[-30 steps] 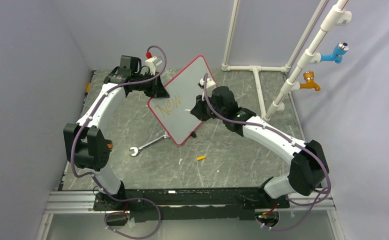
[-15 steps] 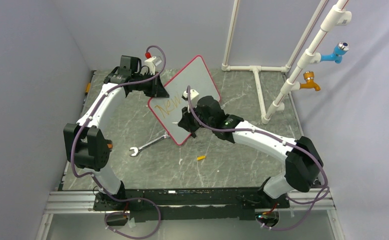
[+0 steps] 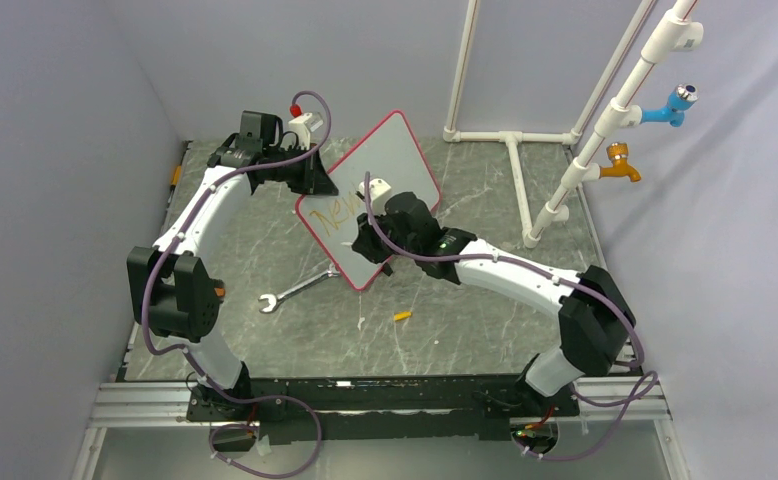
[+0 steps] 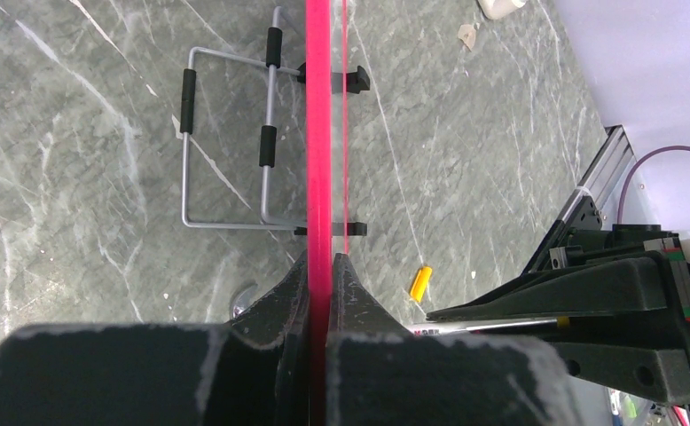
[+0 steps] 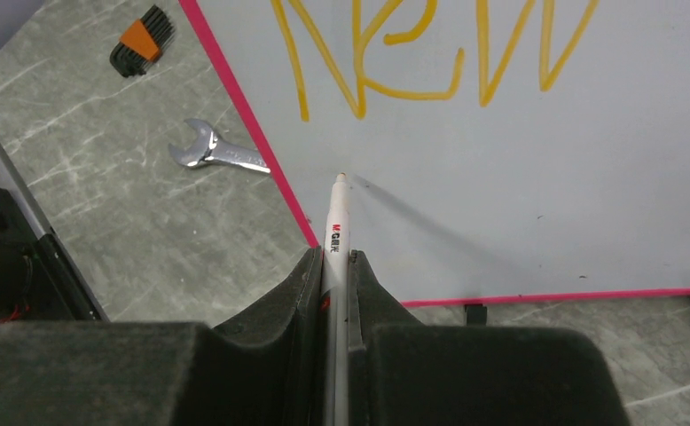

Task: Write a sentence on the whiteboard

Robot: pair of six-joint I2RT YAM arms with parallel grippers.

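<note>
Now, the flat white whiteboard with its thin red frame (image 3: 390, 160) stands tilted at the upper middle of the top view. The orange handwritten sentence (image 5: 412, 91) reads only "New", running across the top of the right wrist view. The left jaws pinch the board's red edge (seen edge-on as a bright line up the middle of the left wrist view). The right jaws are clamped on a slim white marker pen (image 5: 335, 226). Its tip sits just below the "N", near the frame at the left of that view, and whether it touches the surface cannot be told. The next word looks due to start here. To do it well, the tip should land lightly and clear of the frame, and the strokes should run parallel to the first line. The left grip should hold firm so the board does not swing under the pen's pressure.
</note>
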